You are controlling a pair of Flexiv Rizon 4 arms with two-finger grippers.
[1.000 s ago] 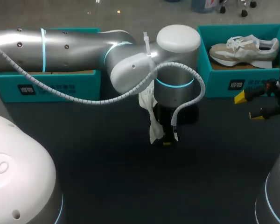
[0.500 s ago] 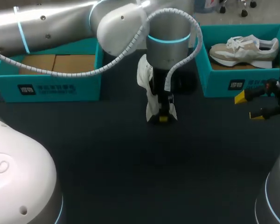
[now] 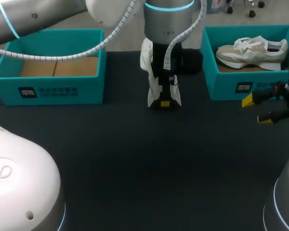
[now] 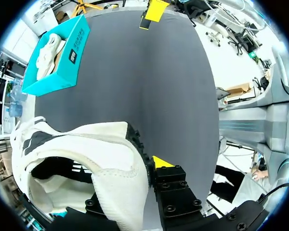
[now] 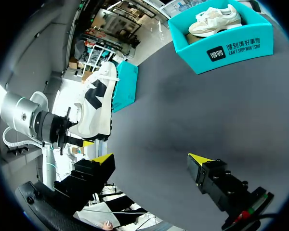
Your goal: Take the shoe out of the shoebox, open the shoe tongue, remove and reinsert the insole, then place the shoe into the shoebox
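A white shoe [image 3: 151, 72] with black markings is gripped by the left claw [image 3: 165, 102], whose fingers are closed on the shoe's wall. In the left wrist view one yellow fingertip [image 4: 161, 162] is seen pressed against the sole side of the shoe [image 4: 86, 159], while the other finger is hidden by the upper. The shoe is held on end above the dark worktop [image 3: 135, 159], between the two teal boxes and outside both.

The left shoebox [image 3: 48, 91] is open, and only its brown cardboard floor is seen. The right shoebox [image 3: 231, 89] is occupied by a beige sneaker [image 3: 253, 50] standing on its sole.

The right claw [image 3: 257, 109] is held just in front of the right shoebox. Its fingers are spread wide and nothing is held between them [image 5: 149, 159]. In the right wrist view the white shoe [image 5: 98, 103] is seen well ahead of it.
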